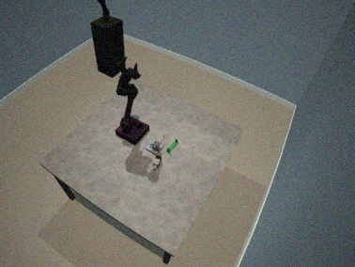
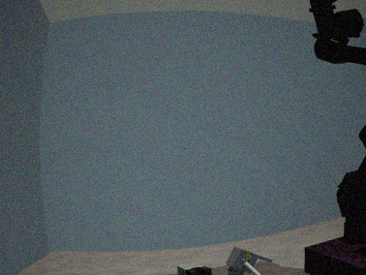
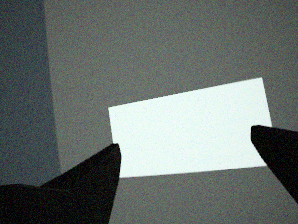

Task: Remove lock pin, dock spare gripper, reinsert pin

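Note:
The mount [image 1: 154, 147] [image 2: 236, 259] is a small grey block on the table in front of the arm's base. A thin pale rod [image 1: 162, 139] [image 2: 252, 268], which looks like the lock pin, sticks out at the mount; how deep it sits in the socket is too small to tell. A small grey and dark object [image 1: 157, 162] beside the mount looks like the spare gripper. My gripper [image 1: 131, 63] [image 3: 184, 141] is open and empty, raised high above the arm's base and far from the mount. Its fingers point up towards a bright ceiling panel in the wrist view.
A green piece [image 1: 173, 146] lies on the table [image 1: 188, 188] beside the mount, on the side away from the arm's base [image 1: 132, 131] [image 2: 334, 257]. A tall dark box [image 1: 108, 44] stands behind the arm. A dark low object [image 2: 196, 271] shows at the exterior view's bottom edge.

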